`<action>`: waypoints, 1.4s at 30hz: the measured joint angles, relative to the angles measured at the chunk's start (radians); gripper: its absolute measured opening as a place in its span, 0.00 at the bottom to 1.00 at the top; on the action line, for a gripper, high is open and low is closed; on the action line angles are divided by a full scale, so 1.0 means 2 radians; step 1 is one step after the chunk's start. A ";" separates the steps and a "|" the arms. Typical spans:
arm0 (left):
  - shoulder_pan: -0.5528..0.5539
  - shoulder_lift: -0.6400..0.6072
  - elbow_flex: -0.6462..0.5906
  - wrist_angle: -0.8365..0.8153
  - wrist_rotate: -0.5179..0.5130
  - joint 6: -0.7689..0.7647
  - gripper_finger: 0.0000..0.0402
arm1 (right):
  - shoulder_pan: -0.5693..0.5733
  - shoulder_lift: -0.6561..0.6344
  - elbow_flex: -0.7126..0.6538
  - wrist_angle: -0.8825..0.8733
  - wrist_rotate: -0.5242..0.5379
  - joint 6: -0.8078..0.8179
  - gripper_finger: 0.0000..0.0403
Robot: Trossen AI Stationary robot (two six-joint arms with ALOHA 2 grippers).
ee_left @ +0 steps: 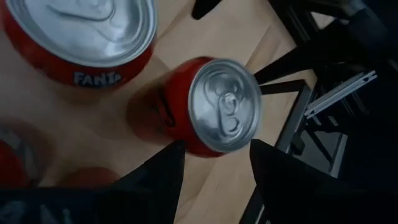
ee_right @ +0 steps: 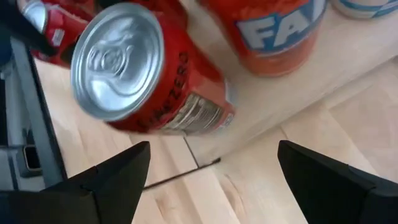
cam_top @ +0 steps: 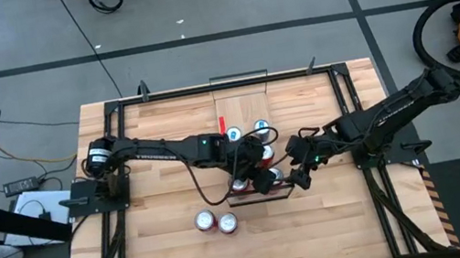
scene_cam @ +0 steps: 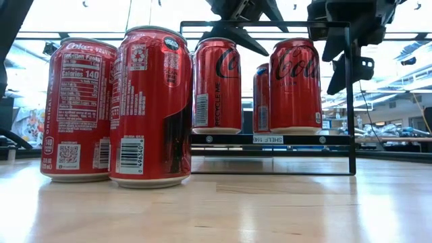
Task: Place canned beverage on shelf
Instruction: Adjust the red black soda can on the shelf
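Cans (scene_cam: 295,84): glossy red cylinders on wood shelf (scene_cam: 270,139); right arm's fingers spread, empty; left arm's partly closed.

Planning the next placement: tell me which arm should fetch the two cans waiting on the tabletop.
Probably left: the two cans stand on its side of the shelf, nearer the left gripper than the right gripper.
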 joint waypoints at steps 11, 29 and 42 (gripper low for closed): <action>-0.011 0.000 0.000 0.007 0.023 -0.008 0.48 | -0.042 0.000 0.000 -0.034 0.046 -0.007 0.90; -0.002 0.001 0.000 -0.012 -0.028 0.023 0.48 | 0.008 0.000 0.000 0.023 0.006 -0.003 0.90; -0.004 0.004 0.000 0.013 0.003 0.019 0.48 | -0.017 -0.001 0.000 -0.002 0.035 -0.009 0.90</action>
